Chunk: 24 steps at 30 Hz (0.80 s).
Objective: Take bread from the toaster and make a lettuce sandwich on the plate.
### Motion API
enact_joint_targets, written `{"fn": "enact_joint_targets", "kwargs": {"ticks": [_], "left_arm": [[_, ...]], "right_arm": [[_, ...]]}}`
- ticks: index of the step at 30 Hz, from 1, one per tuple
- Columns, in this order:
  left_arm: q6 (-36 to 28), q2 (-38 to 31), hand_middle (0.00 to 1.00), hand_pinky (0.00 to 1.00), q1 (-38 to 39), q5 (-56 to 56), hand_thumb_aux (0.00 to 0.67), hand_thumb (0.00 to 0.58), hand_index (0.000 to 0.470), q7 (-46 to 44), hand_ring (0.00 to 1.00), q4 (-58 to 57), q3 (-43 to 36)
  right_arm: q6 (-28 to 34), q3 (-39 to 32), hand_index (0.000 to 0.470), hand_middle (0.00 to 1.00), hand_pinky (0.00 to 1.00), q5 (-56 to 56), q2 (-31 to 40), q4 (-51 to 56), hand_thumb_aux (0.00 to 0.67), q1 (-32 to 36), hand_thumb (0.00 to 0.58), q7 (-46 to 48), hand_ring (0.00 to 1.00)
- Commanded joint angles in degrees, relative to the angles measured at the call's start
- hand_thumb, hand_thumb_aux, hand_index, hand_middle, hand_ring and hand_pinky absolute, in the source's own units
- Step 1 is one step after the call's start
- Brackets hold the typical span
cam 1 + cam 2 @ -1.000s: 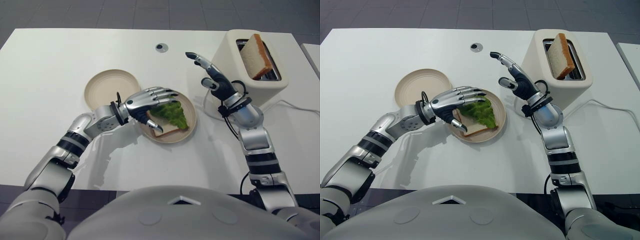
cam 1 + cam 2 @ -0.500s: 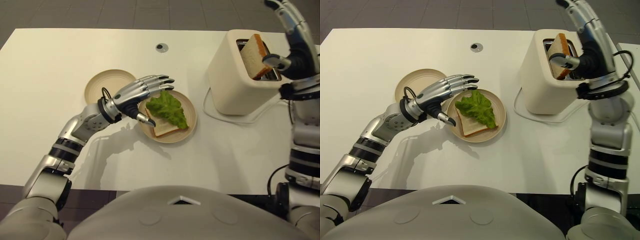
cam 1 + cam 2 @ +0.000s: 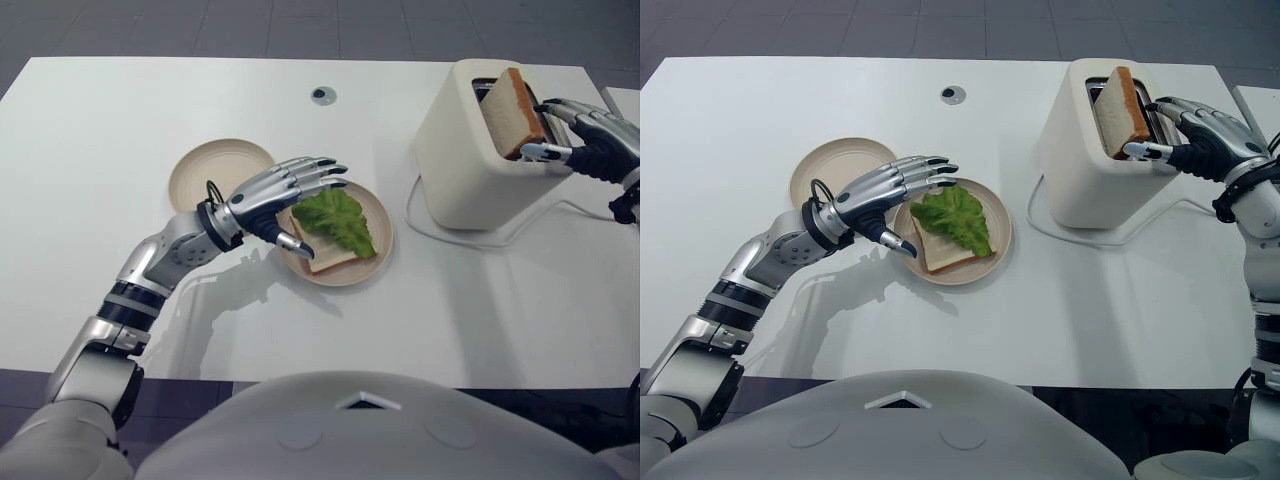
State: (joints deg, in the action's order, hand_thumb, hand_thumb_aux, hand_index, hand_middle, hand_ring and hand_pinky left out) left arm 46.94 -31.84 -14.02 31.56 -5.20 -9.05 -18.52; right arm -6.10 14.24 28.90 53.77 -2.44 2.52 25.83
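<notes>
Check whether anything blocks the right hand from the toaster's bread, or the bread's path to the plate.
Nothing visible between the right hand and the bread slice standing in the toaster. Toward the plate, the left hand hangs open over its left rim beside the lettuce and may crowd placement.

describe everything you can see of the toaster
The toaster is a cream, rounded box with a plastic-looking shell, standing upright at the far right of the table, right of the plate. A dark slot opens on top; a slice of bread stands tilted out of it. A white cord loops from its base across the table. The right hand hovers at its top beside the bread; contact is unclear.
</notes>
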Motion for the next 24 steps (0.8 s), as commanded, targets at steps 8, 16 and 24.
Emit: {"fn": "enact_joint_targets", "kwargs": {"ticks": [8,16,24], "left_arm": [[0.1,0.6,0.0,0.0,-0.9,2.4,0.0,0.0,0.0,0.6,0.0,-2.4,0.6],[0.2,1.0,0.0,0.0,-1.3,4.3,0.0,0.0,0.0,2.7,0.0,-4.1,0.9],[0.3,0.8,0.0,0.0,-1.6,5.3,0.0,0.0,0.0,4.3,0.0,-4.3,1.3]], "right_arm": [[1.7,-7.6,0.0,0.07,0.07,1.1,-5.4,-0.8,0.0,7.9,0.0,-5.3,0.07],[3.3,-5.7,0.47,1.0,1.0,2.5,-7.6,-0.7,0.67,12.2,0.58,-14.7,1.0],[1.9,-2.7,0.47,1.0,1.0,1.4,-9.2,-3.1,0.67,16.0,0.58,-22.9,1.0]]}}
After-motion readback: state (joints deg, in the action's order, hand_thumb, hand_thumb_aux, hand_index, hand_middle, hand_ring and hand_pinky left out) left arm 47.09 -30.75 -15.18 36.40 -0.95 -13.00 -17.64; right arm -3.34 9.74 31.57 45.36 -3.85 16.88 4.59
